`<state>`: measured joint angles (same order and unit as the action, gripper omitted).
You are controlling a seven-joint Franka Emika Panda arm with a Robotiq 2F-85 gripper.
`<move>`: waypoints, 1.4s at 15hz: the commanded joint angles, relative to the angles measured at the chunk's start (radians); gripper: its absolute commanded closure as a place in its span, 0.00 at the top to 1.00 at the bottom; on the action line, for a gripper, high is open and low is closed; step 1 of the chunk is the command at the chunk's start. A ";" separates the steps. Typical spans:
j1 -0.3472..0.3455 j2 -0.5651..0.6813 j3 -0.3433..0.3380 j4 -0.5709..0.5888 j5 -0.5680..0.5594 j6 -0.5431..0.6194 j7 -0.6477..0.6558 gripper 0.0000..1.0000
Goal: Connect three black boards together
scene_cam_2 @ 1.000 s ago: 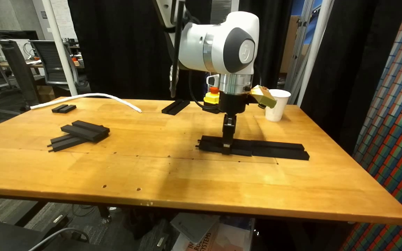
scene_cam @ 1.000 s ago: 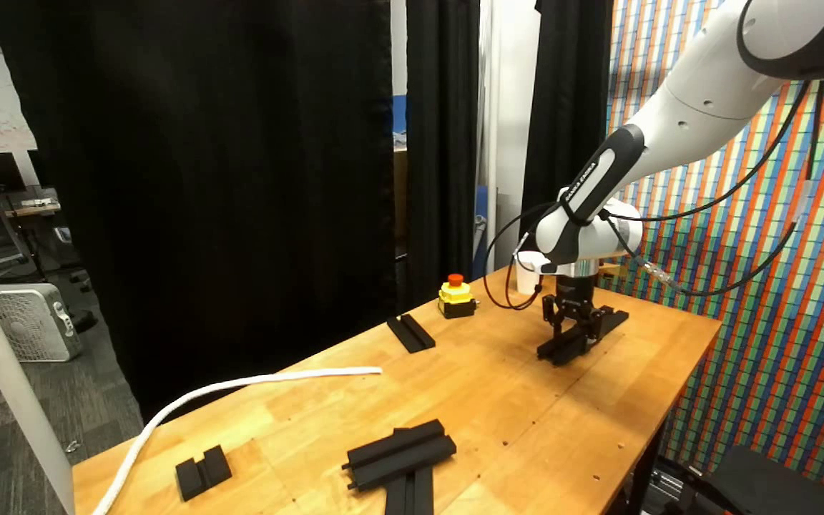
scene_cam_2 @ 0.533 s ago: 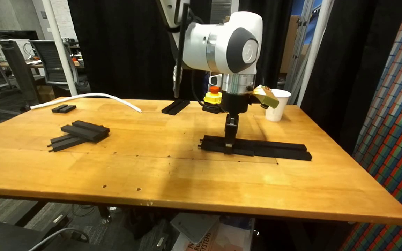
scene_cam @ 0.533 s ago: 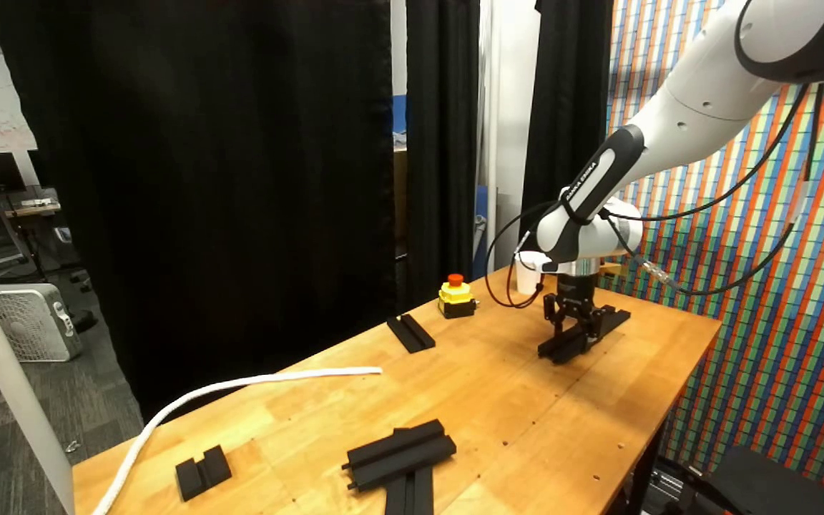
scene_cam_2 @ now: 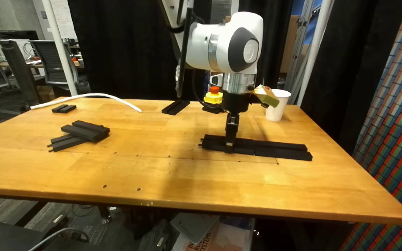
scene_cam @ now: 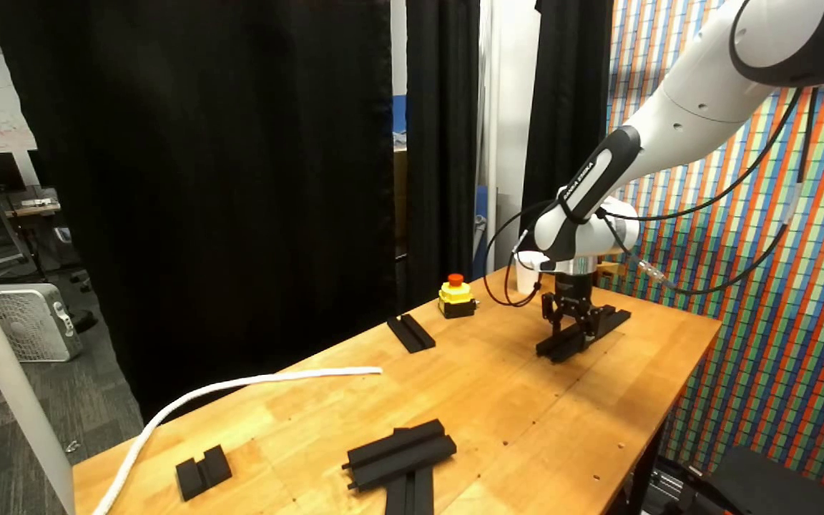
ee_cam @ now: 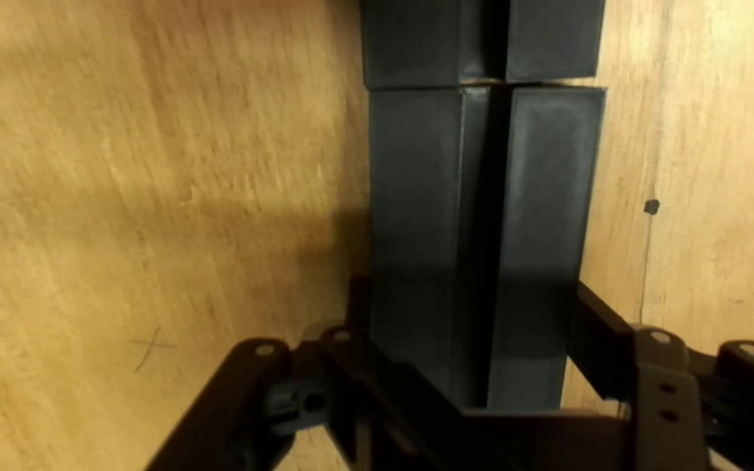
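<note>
My gripper (ee_cam: 472, 320) is shut across the width of one grooved black board (scene_cam_2: 213, 142), a finger against each long side. Two small pegs stick out of this board's free end. At its opposite end a second black board (scene_cam_2: 281, 150) lies in line with it on the table. The wrist view shows a thin seam between held board (ee_cam: 416, 196) and second board (ee_cam: 413, 46), with a sliver of wood visible on the right. Farther off, a black board (scene_cam_2: 86, 130) with end pegs in an exterior view rests crosswise over another black board (scene_cam_2: 70, 142).
At the back edge lie a shorter grooved black plate (scene_cam: 410, 333) and a yellow box with a red button (scene_cam: 456, 293). A white cup (scene_cam_2: 277, 104) stands behind the arm. A small black block (scene_cam: 203, 472) sits near the white curved strip (scene_cam: 254, 383).
The gripper and both in-line boards have slid together slightly to the right in an exterior view, mostly in the earlier half second. The crossed boards have not moved.
</note>
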<state>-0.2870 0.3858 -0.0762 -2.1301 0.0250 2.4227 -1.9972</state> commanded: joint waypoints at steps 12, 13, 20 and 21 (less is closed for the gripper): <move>-0.040 0.035 0.011 0.039 0.038 -0.015 -0.032 0.46; -0.041 0.037 0.013 0.040 0.041 -0.015 -0.033 0.46; -0.048 0.040 0.014 0.038 0.065 -0.010 -0.044 0.46; -0.049 0.039 0.014 0.036 0.068 -0.010 -0.046 0.46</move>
<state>-0.3091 0.3950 -0.0750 -2.1164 0.0612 2.4172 -2.0081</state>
